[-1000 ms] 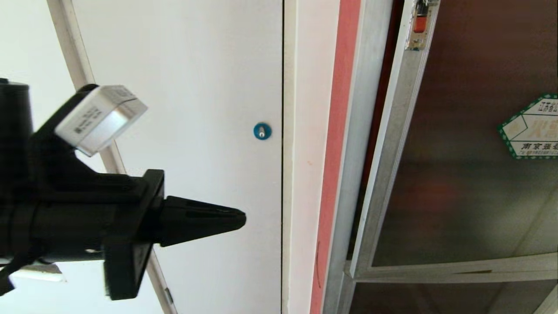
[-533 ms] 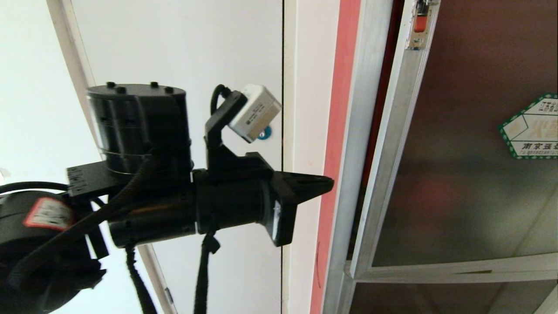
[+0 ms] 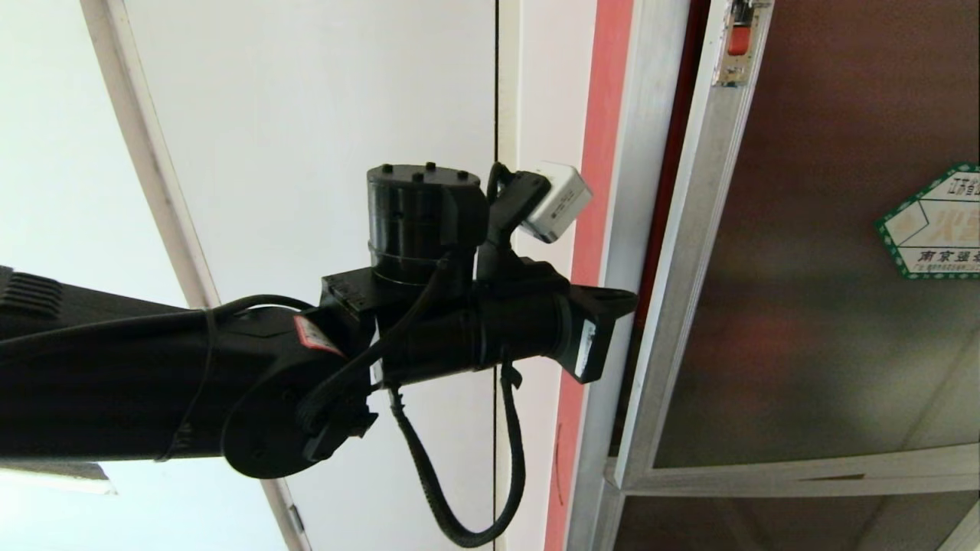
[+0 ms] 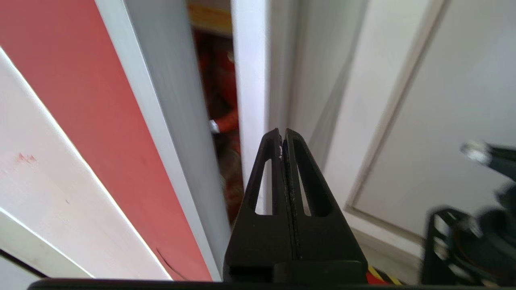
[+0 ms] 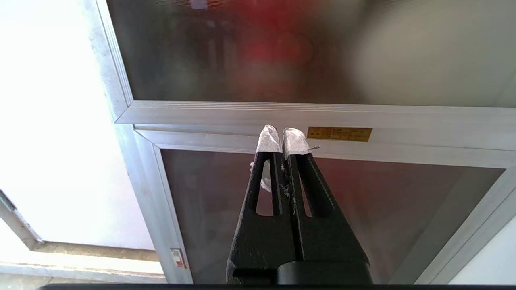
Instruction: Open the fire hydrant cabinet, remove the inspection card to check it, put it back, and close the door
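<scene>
Bright daylight floods my head view, and the white panel door [image 3: 306, 115] looks evenly lit and nearly shadowless. The tinted glass of the door [image 3: 827, 306] stays dim, with a soft reddish blur behind it. Through my left wrist camera the cabinet frame [image 4: 177, 133] is smeared and the right edge is out of focus – my right wrist view blows out white on one side.

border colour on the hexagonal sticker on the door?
Green border on the hexagonal sticker; head view shows it best.

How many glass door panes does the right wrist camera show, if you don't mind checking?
2: an upper pane above the aluminium crossbar, a lower pane beneath it. Others may lie outside view.
</scene>
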Robot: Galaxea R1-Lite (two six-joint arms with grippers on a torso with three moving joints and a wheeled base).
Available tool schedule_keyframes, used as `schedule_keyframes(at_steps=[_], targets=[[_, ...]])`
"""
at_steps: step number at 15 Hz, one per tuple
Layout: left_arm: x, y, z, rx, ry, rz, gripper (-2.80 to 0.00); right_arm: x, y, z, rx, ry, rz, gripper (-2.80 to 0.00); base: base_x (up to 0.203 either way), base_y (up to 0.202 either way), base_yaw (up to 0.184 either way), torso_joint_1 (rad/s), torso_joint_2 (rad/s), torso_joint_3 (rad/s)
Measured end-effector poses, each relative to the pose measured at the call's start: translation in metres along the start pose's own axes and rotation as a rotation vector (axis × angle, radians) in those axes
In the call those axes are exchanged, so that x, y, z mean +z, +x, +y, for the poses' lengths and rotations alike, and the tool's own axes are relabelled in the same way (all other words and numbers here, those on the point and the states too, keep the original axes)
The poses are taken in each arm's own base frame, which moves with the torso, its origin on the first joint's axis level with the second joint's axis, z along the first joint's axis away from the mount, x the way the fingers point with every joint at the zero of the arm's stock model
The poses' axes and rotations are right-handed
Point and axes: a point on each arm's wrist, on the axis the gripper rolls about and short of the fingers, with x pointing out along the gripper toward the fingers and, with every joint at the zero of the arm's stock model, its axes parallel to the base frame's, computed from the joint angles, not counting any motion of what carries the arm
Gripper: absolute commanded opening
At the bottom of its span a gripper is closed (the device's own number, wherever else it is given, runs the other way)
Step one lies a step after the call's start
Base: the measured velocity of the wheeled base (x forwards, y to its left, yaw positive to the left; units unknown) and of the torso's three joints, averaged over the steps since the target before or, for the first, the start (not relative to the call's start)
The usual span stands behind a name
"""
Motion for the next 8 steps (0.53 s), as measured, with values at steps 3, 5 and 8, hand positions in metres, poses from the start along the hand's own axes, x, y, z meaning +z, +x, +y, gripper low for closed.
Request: schedule_keyframes(at_steps=[3, 5, 8], targets=[[-0.002, 0.015, 0.005, 0.041, 0.001, 0.0, -2.8, 0.0, 0.0, 0.0, 0.0, 0.0, 0.0, -2.8, 0.0, 0.0, 0.0, 0.0, 0.0, 0.0], [-0.004, 0.023, 0.008, 0.082, 0.001, -0.003, -2.8, 0.0, 0.0, 0.0, 0.0, 0.0, 0.0, -2.8, 0.0, 0.0, 0.0, 0.0, 0.0, 0.0], [-0.006, 0.032, 0.012, 0.108, 0.026, -0.001, -2.8, 0.0, 0.0, 0.0, 0.0, 0.0, 0.0, -2.8, 0.0, 0.0, 0.0, 0.0, 0.0, 0.0]])
